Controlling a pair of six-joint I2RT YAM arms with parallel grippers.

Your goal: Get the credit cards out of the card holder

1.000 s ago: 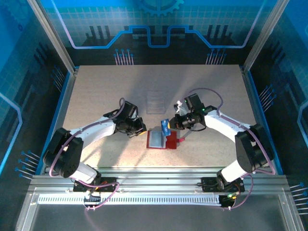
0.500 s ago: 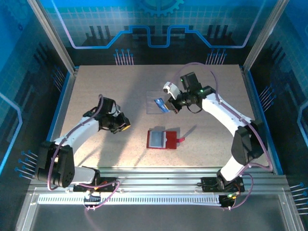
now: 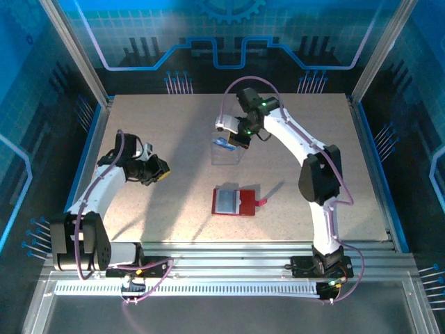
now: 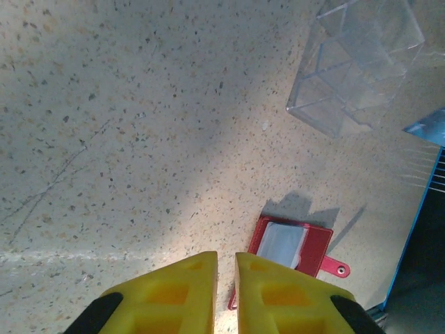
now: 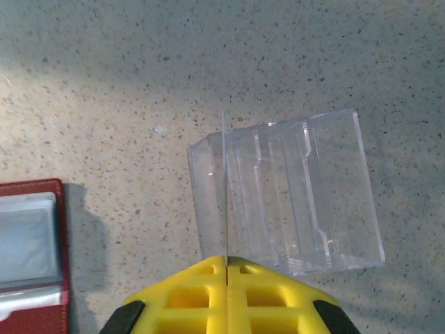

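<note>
The dark red card holder (image 3: pixel 235 202) lies open and flat on the table, a greyish pocket on its left leaf and its strap tab to the right. It also lies to the right of my left fingertips in the left wrist view (image 4: pixel 299 243) and at the left edge of the right wrist view (image 5: pixel 28 257). My right gripper (image 3: pixel 231 141) is shut on a blue credit card (image 3: pixel 223 145), held over the clear plastic tray (image 3: pixel 227 152). From the right wrist the card (image 5: pixel 224 181) is a thin edge-on line running out of the shut gripper (image 5: pixel 227 259). My left gripper (image 3: pixel 161 171) hangs far to the left, with a narrow empty gap (image 4: pixel 226 256).
The clear tray (image 5: pixel 292 195) has several ribbed slots and sits behind the card holder at mid-table. Bare speckled tabletop (image 3: pixel 153 125) spreads around both. Metal frame posts and blue walls bound the table on three sides.
My right arm lifted the blue card from the card holder and carried it back over the clear tray. My left arm drew away to the left, its jaws parting slightly.
</note>
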